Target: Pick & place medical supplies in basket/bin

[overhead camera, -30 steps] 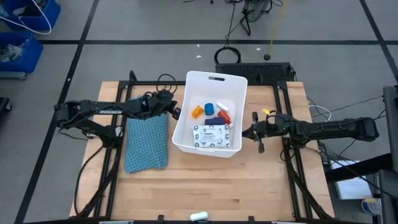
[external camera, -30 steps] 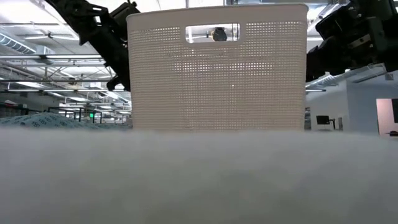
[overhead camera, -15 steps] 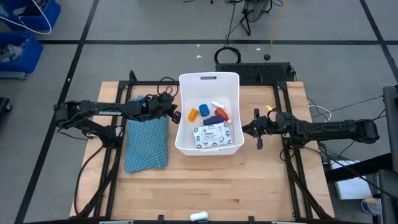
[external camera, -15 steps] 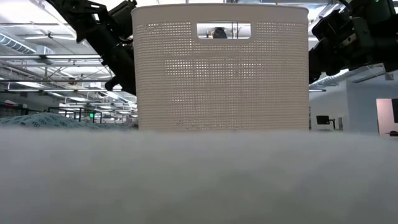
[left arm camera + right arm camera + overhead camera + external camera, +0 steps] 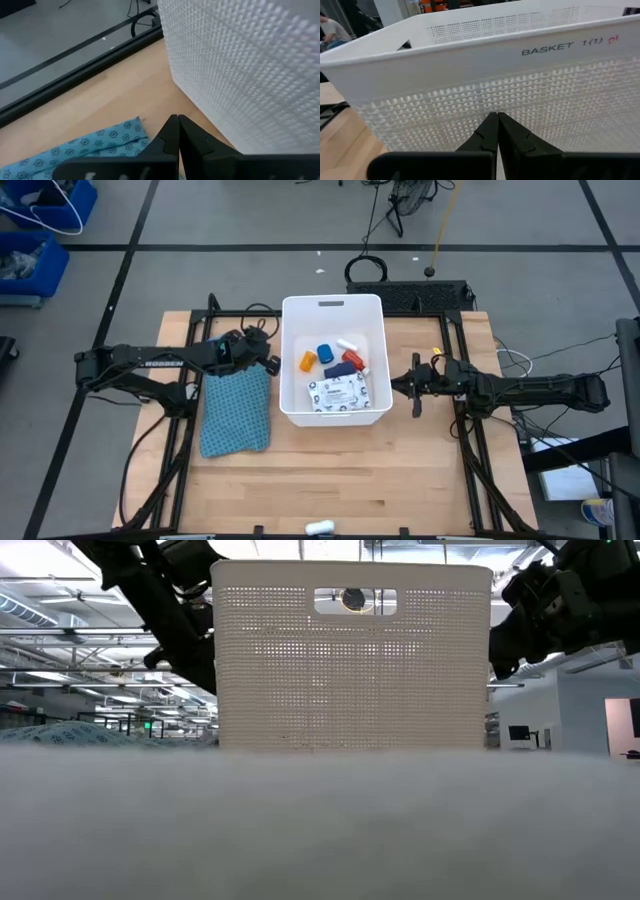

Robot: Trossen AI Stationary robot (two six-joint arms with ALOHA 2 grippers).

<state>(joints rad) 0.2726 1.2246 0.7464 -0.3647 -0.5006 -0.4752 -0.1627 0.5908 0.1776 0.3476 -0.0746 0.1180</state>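
Left gripper (image 5: 268,361) sits just off the white basket's (image 5: 297,313) long wall, fingers pressed together with nothing between them; in its wrist view the tips (image 5: 177,131) meet over bare wood close to the perforated wall (image 5: 240,75). Directly beneath and behind that gripper lies the teal patterned cloth (image 5: 235,408), flat on the wooden table (image 5: 330,480).

Right gripper (image 5: 416,386) holds at the opposite long wall, near but apart from it, fingers likewise closed and empty; its wrist camera faces the rim, labelled "BASKET" (image 5: 546,49).

Between the two grippers, inside the basket: flat white printed packet (image 5: 335,394) at the near end; beyond it orange pill bottle (image 5: 308,362), blue piece (image 5: 325,353), red small bottle (image 5: 352,358), small white tube (image 5: 347,343). Handle slot (image 5: 331,304) is on the far short side.
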